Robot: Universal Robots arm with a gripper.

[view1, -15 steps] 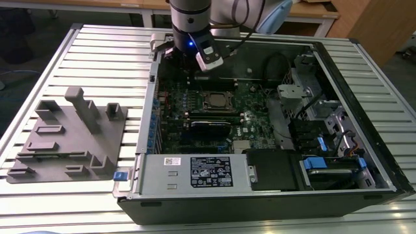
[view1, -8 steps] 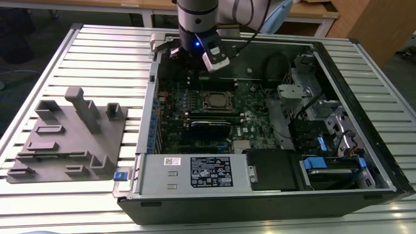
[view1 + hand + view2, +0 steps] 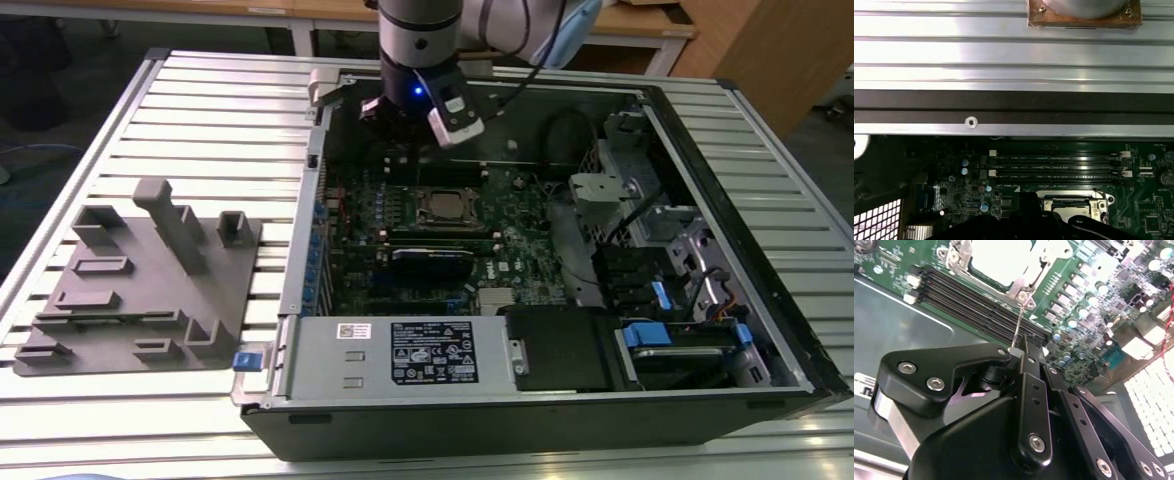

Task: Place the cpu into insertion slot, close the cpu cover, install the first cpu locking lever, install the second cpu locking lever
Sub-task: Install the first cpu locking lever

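The cpu lies in the insertion slot with its silver top showing through the window of the cpu cover, which lies flat over it. A thin wire locking lever rises from the slot's corner to the tip of my gripper. The black fingers stand together. I cannot tell whether the wire is pinched or only touched. In the exterior view my gripper hangs inside the case, just behind the slot. The first wrist view has the slot near its lower edge.
Black memory slots run between gripper and socket. A black card with a blue edge sits in front of the socket. The power supply and drive bays fill the case front. A grey fixture plate lies on the table at the exterior view's left.
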